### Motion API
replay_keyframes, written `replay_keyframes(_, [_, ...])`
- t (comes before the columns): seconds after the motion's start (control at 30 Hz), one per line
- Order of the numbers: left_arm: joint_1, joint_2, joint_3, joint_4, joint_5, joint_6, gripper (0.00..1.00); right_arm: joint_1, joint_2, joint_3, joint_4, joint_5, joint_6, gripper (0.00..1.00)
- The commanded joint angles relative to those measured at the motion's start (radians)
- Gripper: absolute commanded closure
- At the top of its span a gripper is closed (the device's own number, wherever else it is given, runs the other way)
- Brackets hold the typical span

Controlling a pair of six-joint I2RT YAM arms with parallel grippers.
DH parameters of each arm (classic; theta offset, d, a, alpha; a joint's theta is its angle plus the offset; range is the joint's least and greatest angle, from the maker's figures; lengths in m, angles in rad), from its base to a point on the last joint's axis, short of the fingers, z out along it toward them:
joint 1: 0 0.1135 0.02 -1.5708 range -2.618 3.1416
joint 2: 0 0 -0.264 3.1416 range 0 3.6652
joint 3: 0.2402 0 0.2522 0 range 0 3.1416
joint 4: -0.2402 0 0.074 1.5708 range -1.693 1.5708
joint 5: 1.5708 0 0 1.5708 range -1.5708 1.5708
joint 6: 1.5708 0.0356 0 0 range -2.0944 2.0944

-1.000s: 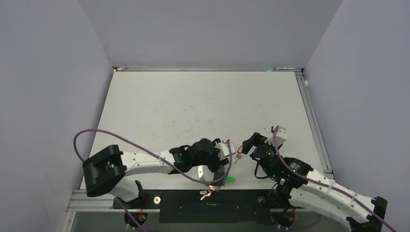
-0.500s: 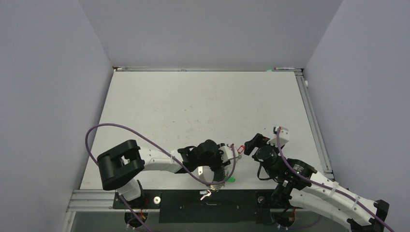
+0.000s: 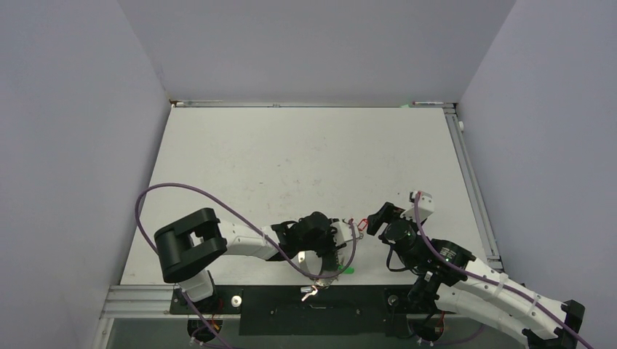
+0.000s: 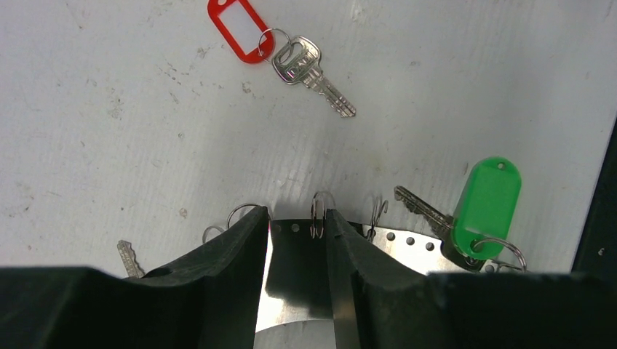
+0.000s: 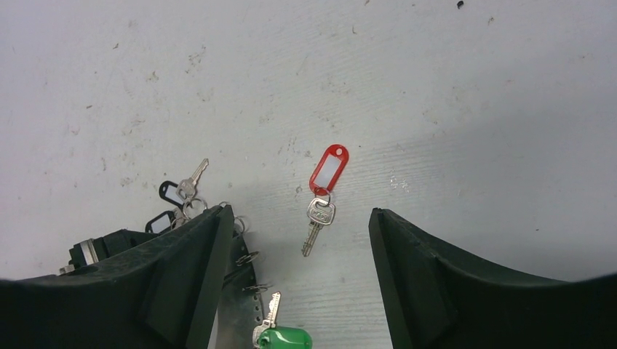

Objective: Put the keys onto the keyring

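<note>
Left wrist view, nearest first: L gripper (image 4: 296, 217) has its fingers (image 4: 240, 254) either side of the keyring (image 4: 407, 243), a shiny perforated band w/ small split rings (image 4: 318, 214) through its holes. Gap is narrow and metal fills it, but can't tell if the pads actually bite. Risk: a half-grip lets the band twist or slip out once loaded. The centre ring also sits right at the tips, so it could get pinched & jam.

Just beyond, green-tag key (image 4: 486, 196) lies across the band's right end; can't tell if it's threaded on. If loose, lifting the band prob. flicks it off.

Farther out, red-tag key (image 4: 309, 69) lies flat on the table (image 4: 109, 145), apart from the band, not yet on. R gripper (image 5: 298, 212) hangs over it, jaws wide apart, nothing between. Key is thin & flat: fingers may scrape the surface, skate it away, or catch only the tag, leaving the key dangling at a bad angle for threading.

Top external view: both wrists sit close together, so converging on one spot risks a knock.
</note>
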Motion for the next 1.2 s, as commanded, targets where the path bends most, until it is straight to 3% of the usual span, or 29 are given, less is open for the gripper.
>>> replay_keyframes(0.0, [0.003, 0.025, 0.007, 0.055, -0.005, 0.024, 0.69, -0.006, 0.001, -0.011, 0.038, -0.007, -0.015, 0.31])
replay_keyframes(0.2, [0.003, 0.04, 0.003, 0.072, -0.005, 0.026, 0.72, -0.006, 0.0, -0.02, 0.042, -0.014, -0.013, 0.31])
replay_keyframes(0.3, [0.004, 0.049, 0.003, 0.087, -0.005, 0.027, 0.78, -0.006, -0.004, -0.022, 0.041, -0.018, -0.015, 0.32])
replay_keyframes(0.5, [0.004, 0.06, 0.004, 0.094, 0.012, 0.035, 1.0, -0.006, -0.019, -0.024, 0.028, -0.014, -0.016, 0.32])
replay_keyframes(0.63, [0.004, 0.023, -0.013, 0.111, 0.013, 0.025, 1.0, -0.006, -0.036, -0.026, 0.028, -0.014, -0.025, 0.33])
replay_keyframes(0.93, [0.004, -0.229, -0.142, 0.2, -0.005, -0.021, 1.0, -0.006, -0.189, -0.056, 0.164, -0.061, -0.195, 0.35])
replay_keyframes(1.17, [0.001, -0.515, -0.259, 0.225, 0.006, -0.054, 1.0, -0.006, -0.261, -0.104, 0.483, -0.355, -0.441, 0.38])
